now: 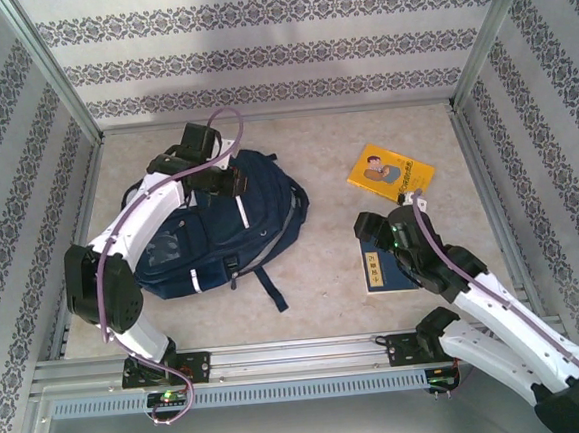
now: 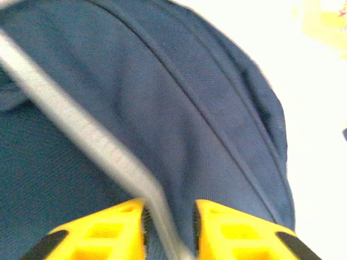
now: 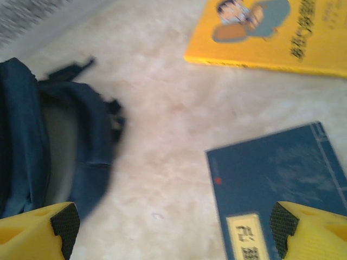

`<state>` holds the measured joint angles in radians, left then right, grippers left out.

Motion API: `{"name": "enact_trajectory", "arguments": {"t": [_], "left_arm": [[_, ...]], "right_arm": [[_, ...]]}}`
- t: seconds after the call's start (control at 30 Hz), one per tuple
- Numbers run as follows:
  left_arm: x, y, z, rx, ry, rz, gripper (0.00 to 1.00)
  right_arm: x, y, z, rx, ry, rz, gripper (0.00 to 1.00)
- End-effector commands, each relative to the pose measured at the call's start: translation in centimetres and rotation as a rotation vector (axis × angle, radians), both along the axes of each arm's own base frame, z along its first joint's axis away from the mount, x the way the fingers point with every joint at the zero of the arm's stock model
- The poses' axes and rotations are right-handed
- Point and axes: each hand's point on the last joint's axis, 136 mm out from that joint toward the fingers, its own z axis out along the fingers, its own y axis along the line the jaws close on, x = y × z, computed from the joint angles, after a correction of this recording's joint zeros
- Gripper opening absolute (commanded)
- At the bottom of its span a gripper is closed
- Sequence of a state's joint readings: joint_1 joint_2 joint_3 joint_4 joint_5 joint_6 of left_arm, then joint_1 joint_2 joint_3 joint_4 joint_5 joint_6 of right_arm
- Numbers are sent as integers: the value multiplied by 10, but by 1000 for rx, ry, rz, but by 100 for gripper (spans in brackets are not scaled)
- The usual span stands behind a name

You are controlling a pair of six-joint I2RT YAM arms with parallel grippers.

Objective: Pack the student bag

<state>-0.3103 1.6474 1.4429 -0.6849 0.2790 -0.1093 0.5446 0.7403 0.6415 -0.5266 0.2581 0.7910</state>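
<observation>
The student bag (image 1: 220, 227) lies flat on the left half of the table, navy with thin white stripes. My left gripper (image 1: 229, 184) sits low over its upper end. In the left wrist view the yellow fingers (image 2: 116, 227) stand a little apart on the navy fabric (image 2: 217, 108), and a grey-white strip (image 2: 81, 124) runs down through the gap beside the left pad, with no pinch on it. My right gripper (image 1: 378, 222) hovers wide open over bare table (image 3: 173, 222), its right fingertip over the edge of a blue book (image 3: 282, 184). The bag's open side (image 3: 21, 135) lies to its left.
A blue book (image 1: 384, 269) lies partly under the right arm, and a yellow book (image 1: 390, 172) (image 3: 271, 38) lies beyond it at the right. Patterned walls close in three sides. A metal rail (image 1: 300, 354) runs along the near edge. Bare tabletop (image 1: 326, 173) separates the bag from the books.
</observation>
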Motion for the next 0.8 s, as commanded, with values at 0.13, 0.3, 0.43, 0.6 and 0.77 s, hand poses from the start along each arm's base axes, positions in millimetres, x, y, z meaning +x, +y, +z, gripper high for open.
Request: {"name": "enact_trajectory", "arguments": {"t": [0.13, 0.3, 0.43, 0.6, 0.77], "left_arm": [[-8, 9, 47, -68, -125, 95, 53], [-33, -13, 69, -186, -180, 127, 62], [-63, -69, 60, -346, -120, 68, 61], [-87, -127, 33, -429, -62, 56, 65], [-96, -166, -21, -496, 112, 34, 67]], "right_arm": [[-4, -37, -25, -47, 135, -99, 92], [3, -52, -50, 109, 211, -177, 91], [8, -76, -71, 191, 252, -295, 91], [17, -89, -86, 156, 276, -337, 92], [23, -81, -109, 121, 376, -246, 93]]}}
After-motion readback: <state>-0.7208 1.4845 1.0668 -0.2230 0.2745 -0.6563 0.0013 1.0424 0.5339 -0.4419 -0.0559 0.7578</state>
